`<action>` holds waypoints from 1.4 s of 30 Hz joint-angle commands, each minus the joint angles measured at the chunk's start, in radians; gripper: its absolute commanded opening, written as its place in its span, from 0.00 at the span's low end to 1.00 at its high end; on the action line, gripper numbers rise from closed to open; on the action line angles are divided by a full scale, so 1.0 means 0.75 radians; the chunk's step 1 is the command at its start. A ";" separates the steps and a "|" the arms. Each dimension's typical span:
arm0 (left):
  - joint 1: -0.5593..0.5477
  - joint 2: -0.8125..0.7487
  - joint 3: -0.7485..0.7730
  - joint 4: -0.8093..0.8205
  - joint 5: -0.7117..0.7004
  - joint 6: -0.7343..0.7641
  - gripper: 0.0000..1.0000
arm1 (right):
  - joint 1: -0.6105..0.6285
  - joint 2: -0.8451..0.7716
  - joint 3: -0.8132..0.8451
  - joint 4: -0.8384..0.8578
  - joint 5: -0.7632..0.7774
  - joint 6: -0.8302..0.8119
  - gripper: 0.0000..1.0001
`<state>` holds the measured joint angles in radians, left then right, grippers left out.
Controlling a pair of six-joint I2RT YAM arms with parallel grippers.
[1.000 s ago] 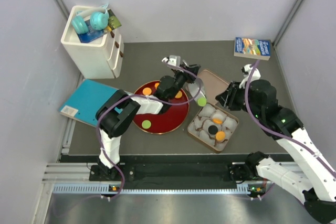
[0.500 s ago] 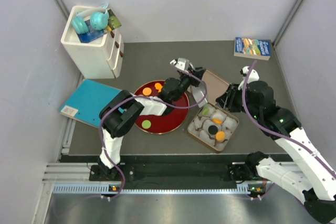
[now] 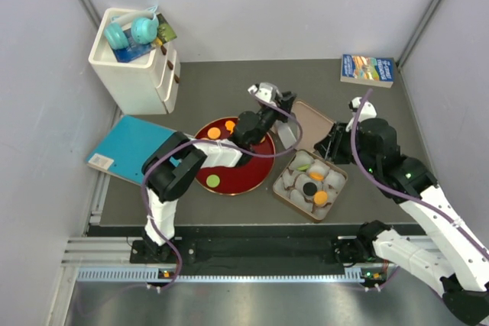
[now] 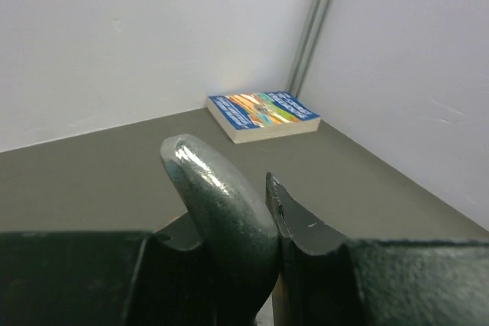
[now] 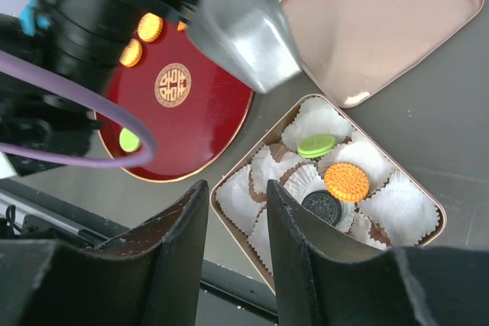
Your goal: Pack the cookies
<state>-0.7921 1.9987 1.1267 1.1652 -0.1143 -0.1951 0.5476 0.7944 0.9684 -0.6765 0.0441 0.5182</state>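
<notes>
The dark-red plate (image 5: 206,120) is the biggest thing in play. It sits off to the left of the right gripper (image 5: 235,192) in its wrist view, partly under the left arm. Right below the right gripper is the open cookie tin (image 3: 297,206), lined with white paper cups (image 5: 317,118). The tin's lid (image 5: 382,28) lies flat just beyond it.

The left gripper (image 3: 280,114) is clamped on a metal spatula (image 4: 221,196), and the blade hangs between plate and lid, just past the tin. The right gripper's fingers are apart with nothing between them. A colourful book (image 4: 262,116) lies well ahead of the left gripper, in the far corner.

As for the cookies (image 5: 346,181), the wrist view shows a green, an orange and a black one in the tin's cups, and the overhead view shows a second orange. Three orange and one green are on the plate.
</notes>
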 commanded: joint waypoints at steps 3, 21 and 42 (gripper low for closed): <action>0.168 -0.368 -0.105 0.093 -0.103 -0.148 0.00 | 0.008 0.039 -0.009 0.090 -0.026 0.008 0.38; 0.579 -0.781 -0.713 -0.042 -0.157 -0.570 0.00 | 0.006 0.913 0.244 0.452 -0.159 -0.059 0.49; 0.688 -0.376 -0.670 0.344 -0.138 -0.548 0.00 | 0.004 1.485 0.460 0.489 -0.171 -0.092 0.34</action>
<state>-0.2901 1.6531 0.5812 1.2392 -0.2287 -0.6098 0.5476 1.8950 1.2991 -0.3714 -0.0696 0.4561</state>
